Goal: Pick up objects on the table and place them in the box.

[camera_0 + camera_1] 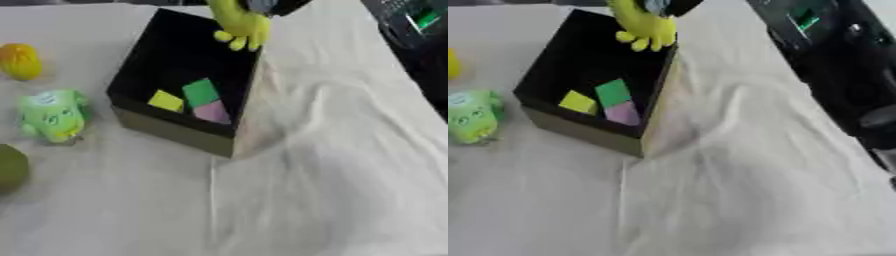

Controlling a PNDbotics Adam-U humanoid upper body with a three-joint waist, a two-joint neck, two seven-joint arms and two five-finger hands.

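the right hand [267, 5], fingers unclear, holds a yellow toy [240, 25] over the black box [140, 65]'s far rim. below it inside lie yellow [165, 100], green [200, 92] and pink [213, 112] blocks. no legible writing.

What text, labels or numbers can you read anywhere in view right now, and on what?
None can be read.
Green toy: markings on its front, too blurred to say whether they are letters.
Dark device at the far right edge: green patch and pale marks, too blurred to read.
Box, coloured blocks and yellow toy: no lettering shows.
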